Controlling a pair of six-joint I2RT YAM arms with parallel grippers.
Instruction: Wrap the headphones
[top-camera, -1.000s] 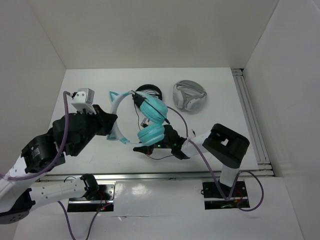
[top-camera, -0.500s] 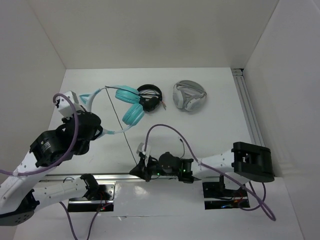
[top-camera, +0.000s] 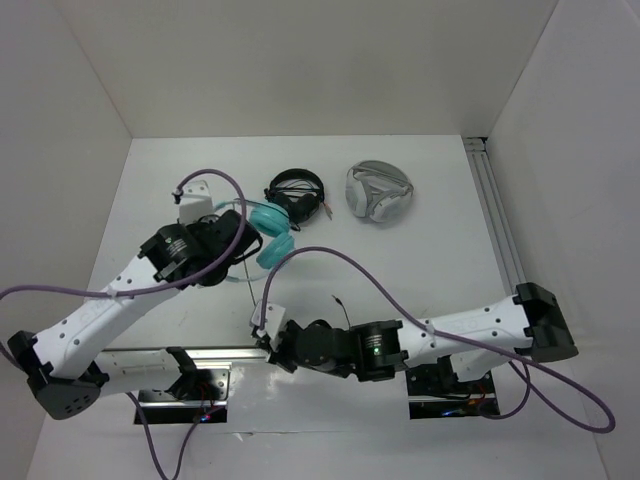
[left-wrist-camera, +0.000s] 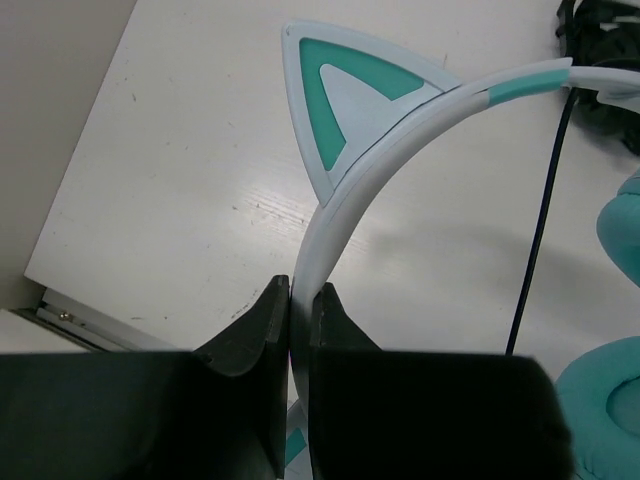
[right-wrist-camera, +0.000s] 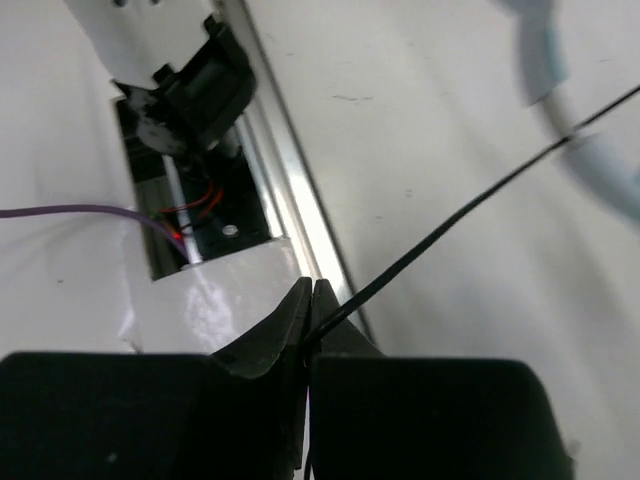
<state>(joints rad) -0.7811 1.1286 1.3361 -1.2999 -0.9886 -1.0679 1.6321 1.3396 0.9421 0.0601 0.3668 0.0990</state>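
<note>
Teal headphones (left-wrist-camera: 600, 410): headband (left-wrist-camera: 345, 200) pinched tight by the left gripper (left-wrist-camera: 299, 295), black cable (right-wrist-camera: 450, 225) nipped taut by the right gripper (right-wrist-camera: 308, 295); pulling further risks the cable slipping out.

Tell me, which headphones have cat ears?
The teal headphones, pinched in the left gripper. The black headphones and the white-grey headphones show no ears.

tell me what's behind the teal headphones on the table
Black headphones lie close behind the teal headphones. The left gripper, shut on the headband, hides that end in the top view, so anything behind it cannot be seen.
</note>
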